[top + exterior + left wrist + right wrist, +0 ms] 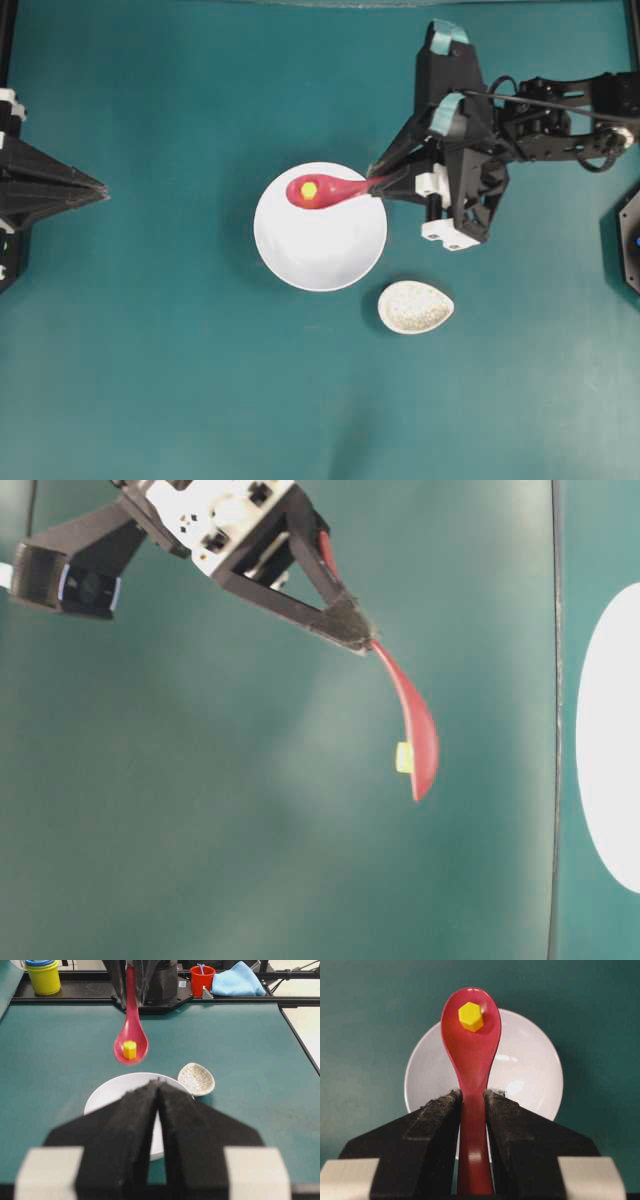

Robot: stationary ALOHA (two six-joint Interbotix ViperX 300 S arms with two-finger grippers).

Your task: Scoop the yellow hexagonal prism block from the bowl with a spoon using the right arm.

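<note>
So I had the right gripper (472,1097) clamped on the spoon (471,1050) handle, scoop out ahead of its fingertips and lifted above the white bowl (530,1070); the yellow hexagonal prism block (470,1016), tiny and bright, sat in the scoop. The left gripper (159,1091) was pinched shut on nothing

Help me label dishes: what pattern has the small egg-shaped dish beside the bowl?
Beige with fine speckles; the small dish shows best overhead.
</note>
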